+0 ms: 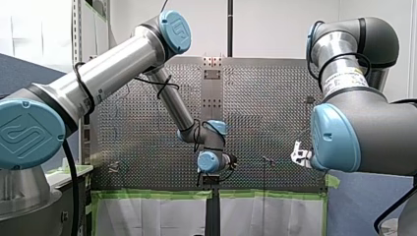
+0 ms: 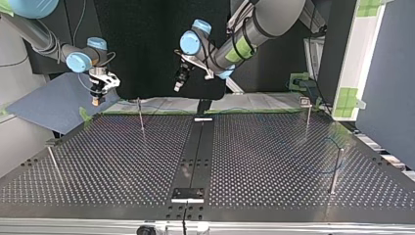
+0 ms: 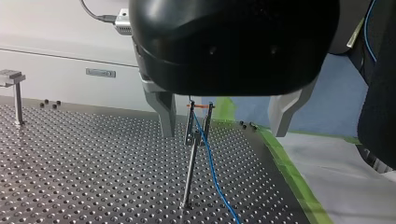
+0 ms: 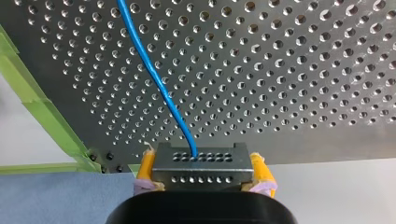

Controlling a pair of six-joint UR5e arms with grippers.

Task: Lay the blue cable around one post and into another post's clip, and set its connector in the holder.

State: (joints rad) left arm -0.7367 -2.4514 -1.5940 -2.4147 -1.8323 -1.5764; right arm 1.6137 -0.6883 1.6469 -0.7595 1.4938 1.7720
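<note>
My right gripper (image 4: 201, 179) has its yellow pads (image 4: 147, 170) shut on the grey connector (image 4: 201, 163). The blue cable (image 4: 154, 77) runs from that connector out over the perforated table (image 4: 303, 70). In the top view my right gripper (image 2: 96, 101) hangs above the table's far left corner. My left gripper (image 3: 222, 134) is open, its metal fingers (image 3: 164, 114) either side of a thin post with a clip (image 3: 198, 126) further ahead. The blue cable (image 3: 212, 168) slopes down from that clip to the table. In the top view my left gripper (image 2: 177, 87) hovers over the far edge, near the middle.
Thin posts stand at the top view's far left (image 2: 141, 116), near left (image 2: 54, 164) and near right (image 2: 335, 171). A block-topped post (image 2: 305, 104) stands at the far right; the near left post is in the left wrist view (image 3: 13, 79). Green tape (image 3: 285, 168) edges the table.
</note>
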